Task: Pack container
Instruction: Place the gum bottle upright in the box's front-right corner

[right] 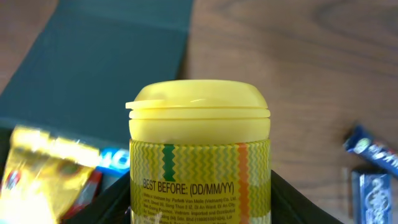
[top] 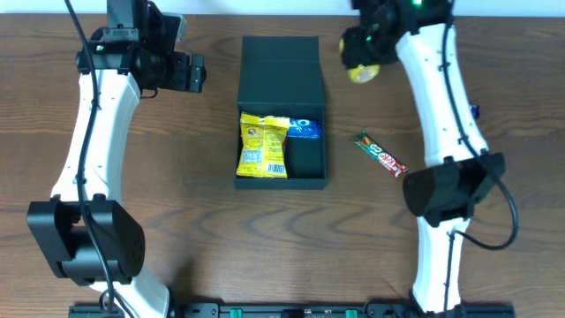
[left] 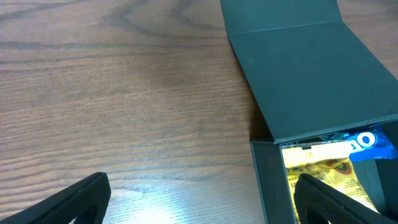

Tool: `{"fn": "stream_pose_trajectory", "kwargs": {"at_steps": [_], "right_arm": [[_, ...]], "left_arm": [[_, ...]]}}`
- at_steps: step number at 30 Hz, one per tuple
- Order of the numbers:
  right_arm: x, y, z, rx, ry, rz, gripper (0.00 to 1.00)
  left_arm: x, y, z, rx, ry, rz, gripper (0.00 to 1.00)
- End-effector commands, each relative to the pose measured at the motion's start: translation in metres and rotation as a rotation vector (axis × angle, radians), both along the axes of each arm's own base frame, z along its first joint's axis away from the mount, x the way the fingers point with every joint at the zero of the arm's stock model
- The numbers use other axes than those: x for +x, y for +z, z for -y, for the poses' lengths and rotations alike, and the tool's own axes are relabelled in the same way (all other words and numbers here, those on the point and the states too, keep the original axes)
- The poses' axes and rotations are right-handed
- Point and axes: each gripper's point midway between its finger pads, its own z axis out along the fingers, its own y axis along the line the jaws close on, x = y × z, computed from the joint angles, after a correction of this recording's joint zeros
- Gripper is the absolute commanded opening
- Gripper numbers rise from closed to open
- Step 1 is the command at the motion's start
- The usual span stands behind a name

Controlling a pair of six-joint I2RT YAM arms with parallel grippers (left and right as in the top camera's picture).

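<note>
The container (top: 281, 66) is a dark teal-black box lying at mid table with its flap lid open towards the back. Inside it lie a yellow snack packet (top: 263, 146) and a blue packet (top: 304, 130). My right gripper (top: 360, 49) is shut on a yellow lidded snack can (top: 365, 72), held in the air to the right of the lid. In the right wrist view the can (right: 199, 155) fills the space between the fingers (right: 199, 214). My left gripper (top: 192, 72) is open and empty, left of the lid. Its wrist view shows the container (left: 311, 74) and the yellow packet (left: 333, 171).
A red and green candy bar (top: 380, 155) lies on the wood table right of the container. The right wrist view shows blue wrapped bars (right: 373, 155) on the table at its right edge. The right arm reaches over the table's right side.
</note>
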Motion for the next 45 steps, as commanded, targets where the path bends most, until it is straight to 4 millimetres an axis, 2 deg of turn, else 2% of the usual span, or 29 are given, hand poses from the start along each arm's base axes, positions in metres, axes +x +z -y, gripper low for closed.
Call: {"fn": "stream_pose_trajectory", "kwargs": {"at_steps": [1, 5, 9, 10, 13, 17, 19, 21, 31, 39, 40, 41, 42, 43, 45], "right_arm": [[-0.021, 0.016, -0.012, 0.005, 0.064, 0.001, 0.01], [-0.054, 0.024, -0.012, 0.039, 0.057, -0.011, 0.02], [-0.092, 0.010, -0.010, 0.042, 0.013, -0.013, 0.02], [-0.100, 0.001, -0.018, 0.054, -0.022, -0.018, 0.02], [-0.116, -0.030, -0.059, 0.129, -0.116, -0.051, 0.01], [-0.132, -0.059, -0.104, 0.162, -0.087, -0.056, 0.01], [-0.138, -0.069, -0.117, 0.149, -0.107, -0.039, 0.01], [-0.141, -0.075, -0.114, 0.116, -0.174, -0.026, 0.01], [-0.141, -0.099, -0.115, 0.090, -0.279, -0.053, 0.01], [-0.136, -0.122, -0.117, 0.055, -0.251, -0.073, 0.01], [-0.136, -0.123, -0.118, 0.052, -0.239, -0.070, 0.04], [-0.135, -0.124, -0.118, 0.048, -0.229, -0.069, 0.18], [-0.135, -0.124, -0.119, 0.047, -0.223, -0.067, 0.50], [-0.134, -0.123, -0.119, 0.048, -0.220, -0.063, 0.64], [-0.131, -0.122, -0.121, 0.050, -0.196, -0.050, 0.85]], "left_arm": [[0.001, 0.020, -0.002, 0.003, 0.006, 0.047, 0.95], [0.000, 0.020, -0.002, 0.005, 0.002, 0.043, 0.95], [0.002, 0.021, -0.002, 0.013, -0.010, 0.054, 0.95], [0.002, 0.021, -0.002, 0.013, -0.010, 0.057, 0.95], [0.002, 0.021, -0.002, 0.012, -0.010, 0.057, 0.95], [0.002, 0.021, -0.002, 0.013, -0.010, 0.054, 0.95], [0.001, 0.020, -0.002, 0.013, -0.010, 0.048, 0.95], [-0.001, 0.019, -0.002, 0.013, -0.010, 0.043, 0.96], [-0.004, 0.017, -0.002, 0.013, -0.010, 0.027, 0.95], [-0.004, 0.017, -0.002, 0.013, -0.010, 0.027, 0.95], [-0.004, 0.017, -0.003, 0.013, -0.010, 0.027, 0.95], [-0.004, 0.017, -0.003, 0.013, -0.010, 0.027, 0.95], [-0.004, 0.017, -0.002, 0.013, -0.010, 0.027, 0.95], [-0.004, 0.017, -0.003, 0.013, -0.010, 0.027, 0.95], [-0.004, 0.017, -0.003, 0.013, -0.010, 0.027, 0.95]]}}
